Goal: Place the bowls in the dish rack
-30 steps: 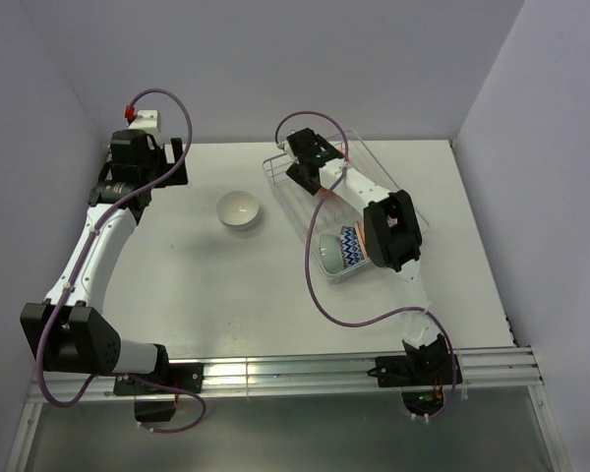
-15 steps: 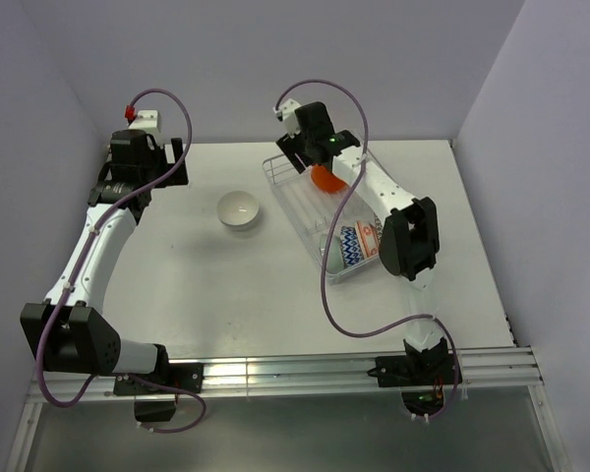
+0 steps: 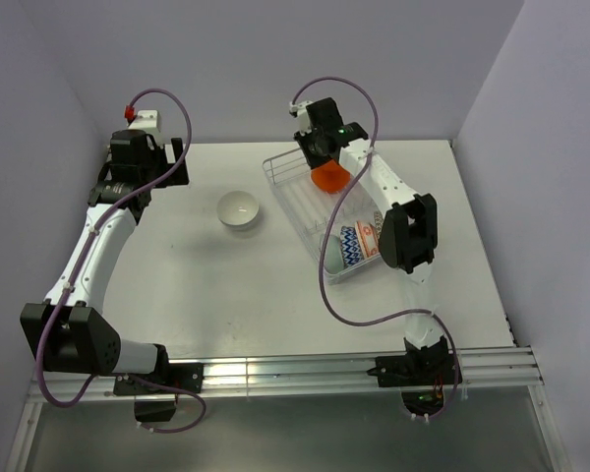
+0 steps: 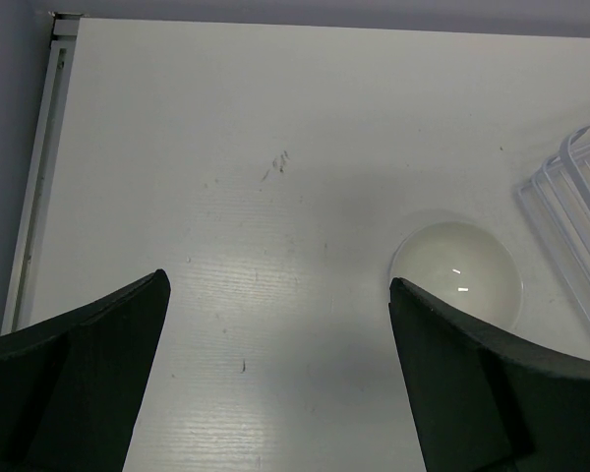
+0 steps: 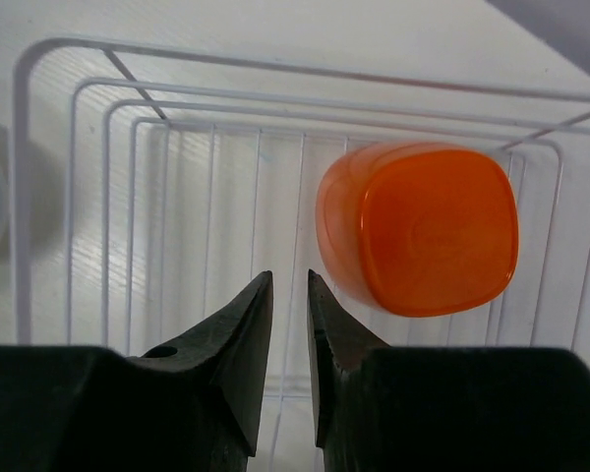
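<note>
Top external view: the dish rack [image 3: 293, 202] lies right of centre on the worktop [image 3: 177, 285], set at a slant. Five bowls are in it: the orange bowl [image 3: 329, 178] at the far end, and the teal bowl [image 3: 328, 256], the blue-patterned bowl [image 3: 350, 244], the orange-patterned bowl [image 3: 370, 236] and another patterned bowl packed together at the near end. The white bowl [image 3: 240, 209] stands alone on the worktop, apart from the rack. The task is judged mostly done, with at least this bowl left to load; no other bowls are in sight. The rack's middle section is unoccupied. The right jaws hang over the rack's far end. The left jaws are near the far-left corner, close to the side wall.

Left wrist view: the left jaws stand wide apart and hold nothing. The white bowl [image 4: 458, 275] lies ahead and to the right, upright, with bare worktop [image 4: 226, 147] on its other sides. The rack corner [image 4: 570, 187] is just beside it, so an approach from the open side is advisable.

Right wrist view: the right jaws are closed on nothing, above the rack wires [image 5: 74, 197]. The orange bowl [image 5: 423, 231] rests inside the rack, its open side toward the camera, clear of the jaws.
</note>
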Available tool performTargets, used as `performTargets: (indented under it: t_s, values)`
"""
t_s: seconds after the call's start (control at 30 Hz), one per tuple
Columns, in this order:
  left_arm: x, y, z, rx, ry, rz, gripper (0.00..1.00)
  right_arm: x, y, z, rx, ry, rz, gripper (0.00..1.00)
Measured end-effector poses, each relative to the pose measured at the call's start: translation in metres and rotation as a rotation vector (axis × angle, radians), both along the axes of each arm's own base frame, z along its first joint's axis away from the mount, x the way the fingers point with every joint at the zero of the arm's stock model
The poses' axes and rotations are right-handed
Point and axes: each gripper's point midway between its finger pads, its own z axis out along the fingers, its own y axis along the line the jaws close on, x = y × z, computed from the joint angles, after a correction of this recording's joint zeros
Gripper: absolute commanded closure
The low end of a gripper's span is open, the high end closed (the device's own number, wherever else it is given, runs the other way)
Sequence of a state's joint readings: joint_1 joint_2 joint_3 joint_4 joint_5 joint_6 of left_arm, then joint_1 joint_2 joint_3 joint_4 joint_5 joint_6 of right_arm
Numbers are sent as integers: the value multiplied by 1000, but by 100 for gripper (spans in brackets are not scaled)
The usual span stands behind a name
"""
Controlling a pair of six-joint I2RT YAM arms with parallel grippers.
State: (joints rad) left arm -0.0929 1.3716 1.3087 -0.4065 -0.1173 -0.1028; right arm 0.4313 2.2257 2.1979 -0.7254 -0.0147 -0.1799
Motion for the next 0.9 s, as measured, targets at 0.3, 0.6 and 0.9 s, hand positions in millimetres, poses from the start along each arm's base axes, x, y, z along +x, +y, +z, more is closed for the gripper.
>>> performTargets:
  t_s: [0.3,0.6,0.9]
  values:
    - [0,-5,-1,-28,3,-12,1,8,-27,-41,-28,84,-52,65]
    - [-1,-8,-1,-40,5,-21,1,16,-48,-65,-45,124,-87,52]
    - [-3,-12,-10,-54,27,-44,0,23,-45,-62,-36,92,-70,21]
